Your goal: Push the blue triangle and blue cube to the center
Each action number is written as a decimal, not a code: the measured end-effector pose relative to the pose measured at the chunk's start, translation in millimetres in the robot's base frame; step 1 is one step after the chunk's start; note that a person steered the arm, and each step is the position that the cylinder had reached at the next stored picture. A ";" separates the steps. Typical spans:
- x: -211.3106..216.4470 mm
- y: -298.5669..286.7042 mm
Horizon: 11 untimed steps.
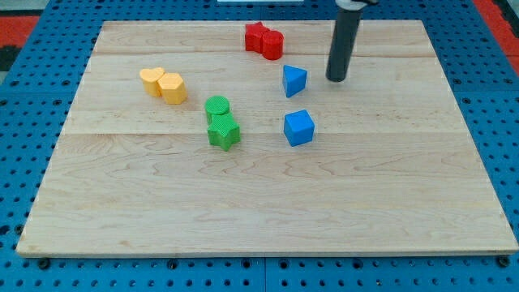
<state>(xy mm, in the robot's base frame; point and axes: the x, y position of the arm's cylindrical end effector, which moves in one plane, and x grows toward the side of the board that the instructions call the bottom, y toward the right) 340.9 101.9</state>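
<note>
The blue triangle [294, 80] lies on the wooden board [268, 203], in the upper middle of the view. The blue cube [298, 127] sits just below it, a short gap apart. My tip [336, 79] rests on the board to the right of the blue triangle, a small gap away and not touching it. The tip is above and to the right of the blue cube.
Two red blocks [264, 40] touch each other near the view's top. Two yellow blocks [163, 84] sit together at the left. A green cylinder [216, 106] and a green star-like block [223, 132] stand left of the blue cube. Blue pegboard [32, 89] surrounds the board.
</note>
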 end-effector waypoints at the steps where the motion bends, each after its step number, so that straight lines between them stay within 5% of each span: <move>1: 12.1 -32.6; 3: 43.9 87.9; 4: 133.2 83.2; 5: 137.8 21.2; 8: 66.7 -90.0; 10: 36.8 -43.1; 11: 36.8 -78.6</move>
<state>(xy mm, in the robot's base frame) 377.7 23.3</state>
